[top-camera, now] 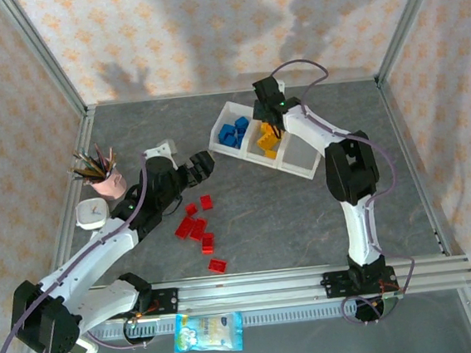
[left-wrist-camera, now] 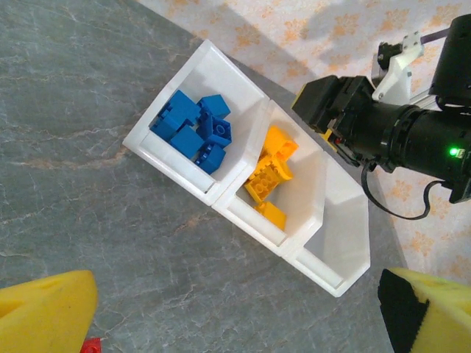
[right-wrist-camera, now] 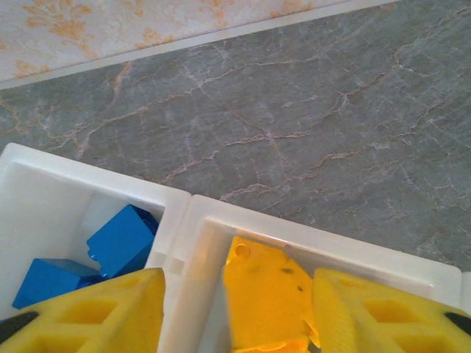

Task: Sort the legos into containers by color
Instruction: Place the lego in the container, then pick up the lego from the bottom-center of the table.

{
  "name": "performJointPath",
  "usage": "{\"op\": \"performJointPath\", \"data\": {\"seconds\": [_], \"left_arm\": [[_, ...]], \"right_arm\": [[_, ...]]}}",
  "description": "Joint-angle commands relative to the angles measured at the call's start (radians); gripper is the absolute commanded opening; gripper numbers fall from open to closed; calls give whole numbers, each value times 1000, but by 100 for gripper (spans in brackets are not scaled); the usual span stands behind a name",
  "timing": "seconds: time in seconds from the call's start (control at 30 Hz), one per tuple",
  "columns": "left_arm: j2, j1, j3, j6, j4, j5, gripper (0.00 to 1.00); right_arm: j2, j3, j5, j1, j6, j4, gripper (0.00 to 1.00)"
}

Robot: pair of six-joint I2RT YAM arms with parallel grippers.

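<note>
Here the tray lies slantwise on the table: white, opaque, three oblong compartments in a row. Its left compartment holds a heap of blue bricks. The middle one holds yellow bricks, studs and hollow undersides showing. The third shows bare white floor. Red bricks, about eight, lie loose well to the near left of the tray, some touching, some apart.

The right gripper hangs over the tray's middle compartment, jaws apart, with one yellow brick between them. A clear gap parts it from the finger nearer the blue bricks; whether it touches the other finger I cannot tell. The left gripper sits left of the tray, between it and the red bricks, jaws wide apart and holding nothing. A cup of pencils stands far left of the tray, and a packet lies well to its near side.

In the top view the right arm covers part of the middle compartment. In the right wrist view the fingers hide the tray's lower part and some blue bricks.
</note>
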Motion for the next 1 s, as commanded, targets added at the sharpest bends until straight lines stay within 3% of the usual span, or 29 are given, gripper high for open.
{"op": "performJointPath", "data": {"seconds": [0.0,0.2,0.53,0.97], "left_arm": [[-18,6,11,16,43,8,99],[-49,11,3,16,-10,13,99],[-235,21,-80,-4,-176,-37,99],[-440,24,-169,-76,-360,-92,99]], "right_arm": [[-49,20,-13,5,-15,-31,57],[-214,-144,-76,56,-26,21,63],[-489,-509,-136,251,-72,89,72],[-638,-851,-274,503,-97,178,80]]}}
